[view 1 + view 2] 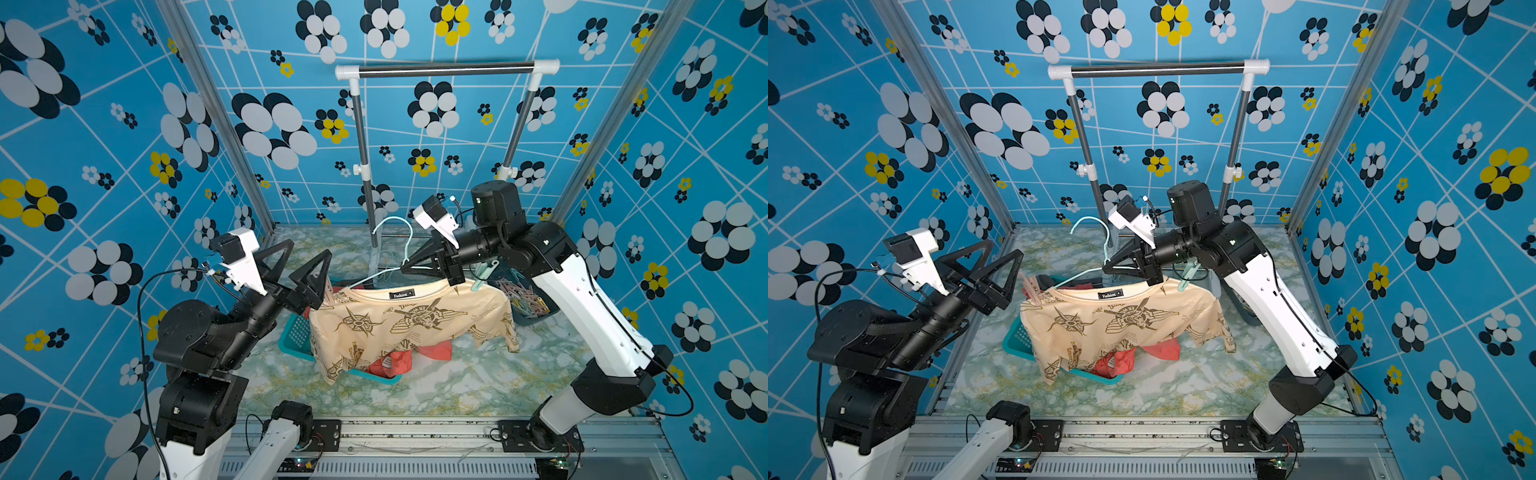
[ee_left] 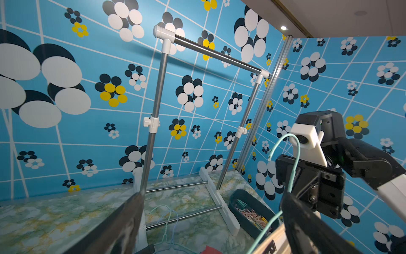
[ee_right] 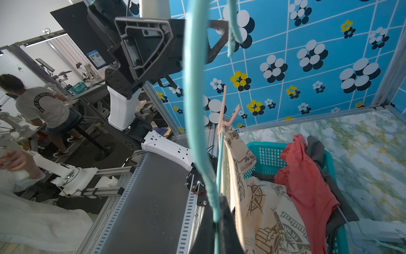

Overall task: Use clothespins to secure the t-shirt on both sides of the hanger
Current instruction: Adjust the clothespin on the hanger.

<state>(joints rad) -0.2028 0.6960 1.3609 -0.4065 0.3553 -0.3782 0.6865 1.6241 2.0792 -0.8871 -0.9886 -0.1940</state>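
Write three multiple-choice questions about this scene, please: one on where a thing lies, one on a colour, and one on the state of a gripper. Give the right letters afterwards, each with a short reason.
1. Where does the red garment lie?
A. over the rack's top bar
B. in the teal basket
C. in the dark bin

2. What colour is the hanger that carries the t-shirt?
A. black
B. yellow
C. mint green

3. How does the left gripper stand?
A. open, holding nothing
B. shut on a clothespin
C. shut on the hanger's hook

Answers:
1 B: the red cloth sits inside the basket's teal walls, partly behind the shirt.
2 C: the hook and the arms of the hanger are pale green in every view.
3 A: its two fingers stand wide apart with nothing between them.
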